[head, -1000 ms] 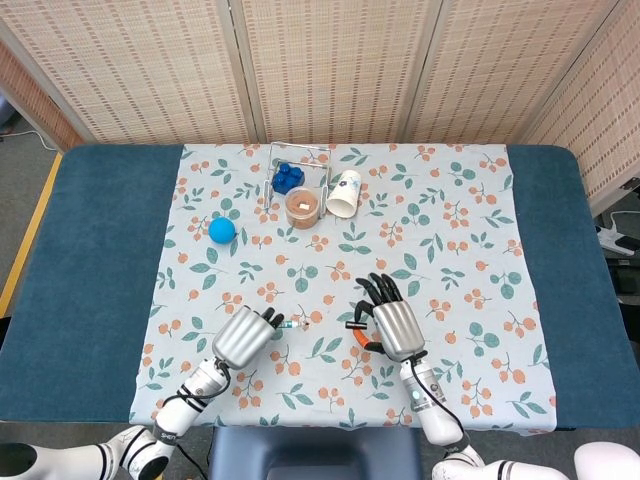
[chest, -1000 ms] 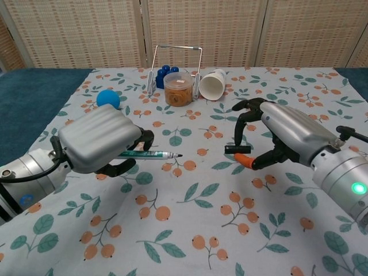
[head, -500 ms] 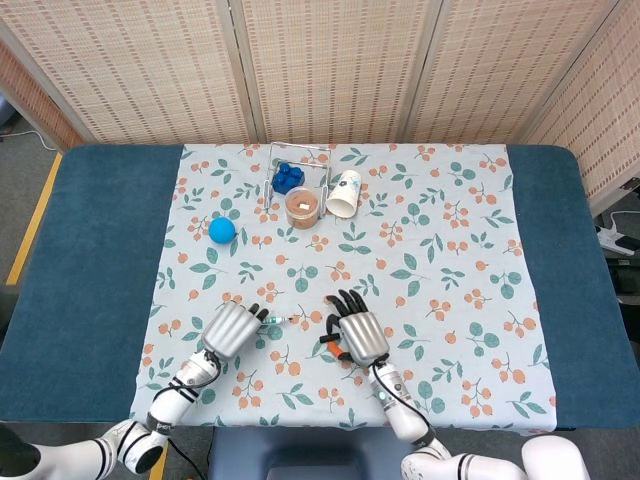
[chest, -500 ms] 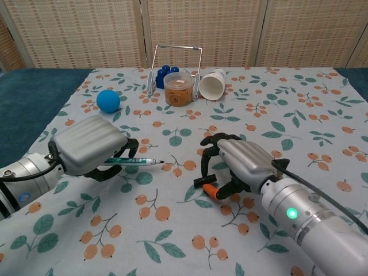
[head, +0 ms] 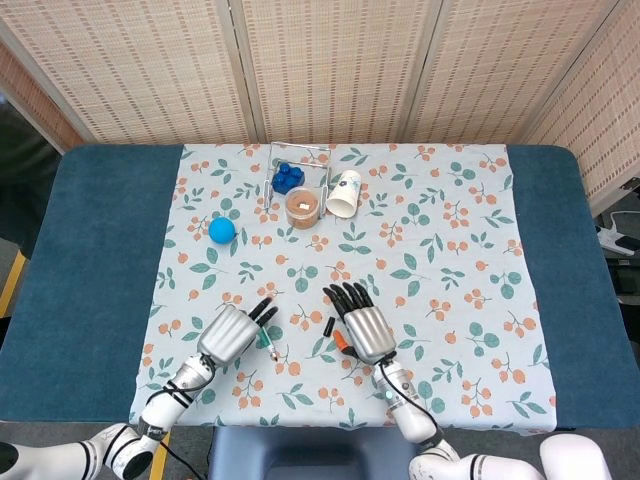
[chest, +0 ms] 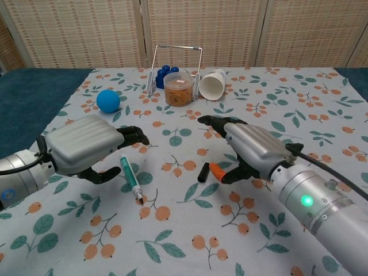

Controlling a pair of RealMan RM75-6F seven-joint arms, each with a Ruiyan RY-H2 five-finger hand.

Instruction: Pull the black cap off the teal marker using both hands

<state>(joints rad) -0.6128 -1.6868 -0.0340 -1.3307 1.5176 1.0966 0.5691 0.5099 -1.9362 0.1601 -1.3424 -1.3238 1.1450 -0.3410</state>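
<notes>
Floral cloth (chest: pixel 322 115): ball (chest: pixel 107 100), tub (chest: pixel 178 88), cup (chest: pixel 211 84).

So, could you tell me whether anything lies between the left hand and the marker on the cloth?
Nothing visible does. The marker lies uncapped on the cloth just beside the open left hand, with bare cloth between them. The cap lies apart, by the right hand.
</notes>
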